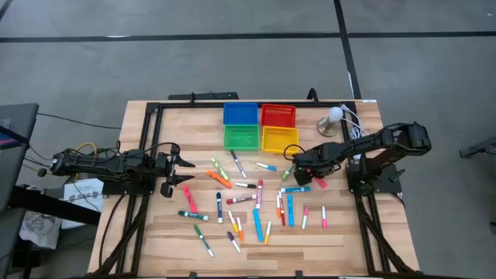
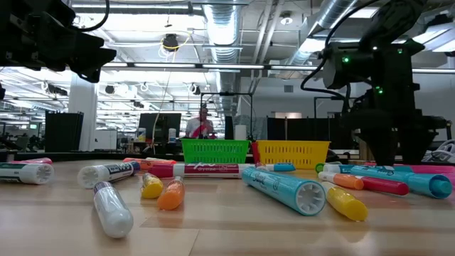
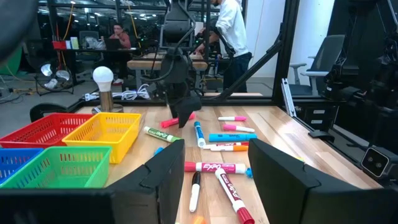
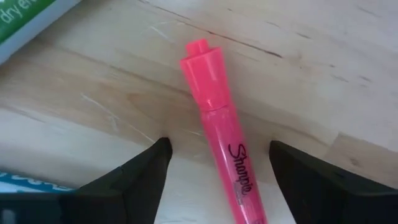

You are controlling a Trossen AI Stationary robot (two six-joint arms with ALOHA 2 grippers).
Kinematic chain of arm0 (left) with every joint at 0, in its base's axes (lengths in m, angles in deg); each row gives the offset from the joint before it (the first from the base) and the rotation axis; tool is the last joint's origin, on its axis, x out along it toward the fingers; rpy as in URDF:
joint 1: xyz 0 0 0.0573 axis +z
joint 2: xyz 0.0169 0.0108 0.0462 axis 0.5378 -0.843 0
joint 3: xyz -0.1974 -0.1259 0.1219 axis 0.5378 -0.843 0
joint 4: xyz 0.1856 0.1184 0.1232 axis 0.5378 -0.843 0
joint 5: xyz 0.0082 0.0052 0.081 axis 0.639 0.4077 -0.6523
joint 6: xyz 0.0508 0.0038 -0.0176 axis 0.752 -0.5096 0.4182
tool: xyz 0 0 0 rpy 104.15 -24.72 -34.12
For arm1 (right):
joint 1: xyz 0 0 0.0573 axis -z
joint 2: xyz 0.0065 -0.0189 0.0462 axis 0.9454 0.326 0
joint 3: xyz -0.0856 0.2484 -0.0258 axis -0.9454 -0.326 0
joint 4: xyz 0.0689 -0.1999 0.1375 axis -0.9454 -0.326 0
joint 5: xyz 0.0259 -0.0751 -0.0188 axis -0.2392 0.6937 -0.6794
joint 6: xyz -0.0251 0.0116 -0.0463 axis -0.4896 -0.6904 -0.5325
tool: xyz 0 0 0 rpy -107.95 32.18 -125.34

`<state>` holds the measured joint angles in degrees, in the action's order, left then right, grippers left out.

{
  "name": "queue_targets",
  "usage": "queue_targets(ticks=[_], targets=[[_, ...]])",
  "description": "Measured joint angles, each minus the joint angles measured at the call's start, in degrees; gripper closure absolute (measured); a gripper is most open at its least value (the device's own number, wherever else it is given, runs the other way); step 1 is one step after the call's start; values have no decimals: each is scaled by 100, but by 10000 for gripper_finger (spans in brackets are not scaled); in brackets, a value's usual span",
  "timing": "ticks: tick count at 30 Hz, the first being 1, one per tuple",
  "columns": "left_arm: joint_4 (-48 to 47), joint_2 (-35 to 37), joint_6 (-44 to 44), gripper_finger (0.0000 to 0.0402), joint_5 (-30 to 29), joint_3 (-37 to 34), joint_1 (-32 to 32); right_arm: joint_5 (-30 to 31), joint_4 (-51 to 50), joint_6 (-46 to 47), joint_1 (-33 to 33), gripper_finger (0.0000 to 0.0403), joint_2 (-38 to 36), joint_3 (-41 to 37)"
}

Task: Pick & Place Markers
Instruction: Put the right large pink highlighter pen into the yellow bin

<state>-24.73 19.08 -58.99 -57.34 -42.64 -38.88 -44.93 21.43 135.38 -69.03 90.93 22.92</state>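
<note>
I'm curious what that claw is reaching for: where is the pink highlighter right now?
The pink highlighter lies flat on the wooden table, on its right side, between the open fingers of the right claw, just in front of the yellow bin.

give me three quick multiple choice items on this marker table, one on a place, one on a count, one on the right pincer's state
1. The yellow bin sits:
A. right of the green bin
B. left of the blue bin
C. at the table's near edge

2. Bins on the table:
A. two
B. four
C. six

3. The right pincer is:
A. shut on a blue marker
B. open around a pink marker
C. inside the red bin

Key: 1 A, the high view shows them side by side. 2 B, a square of four. 3 B, the right wrist view shows a finger either side.
</note>
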Motion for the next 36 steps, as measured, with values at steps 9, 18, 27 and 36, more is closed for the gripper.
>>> queue_targets(ticks=[9,18,27,36], targets=[[0,0,0,224,0,2,-1,46,34,349,-3,237,0,0],[0,0,0,224,0,0,-1,189,-14,345,-3,349,0,0],[0,0,0,224,0,0,1,165,-180,301,5,342,-52,4],[39,2,0,224,0,2,1,179,-1232,-10,99,343,-781,392]])
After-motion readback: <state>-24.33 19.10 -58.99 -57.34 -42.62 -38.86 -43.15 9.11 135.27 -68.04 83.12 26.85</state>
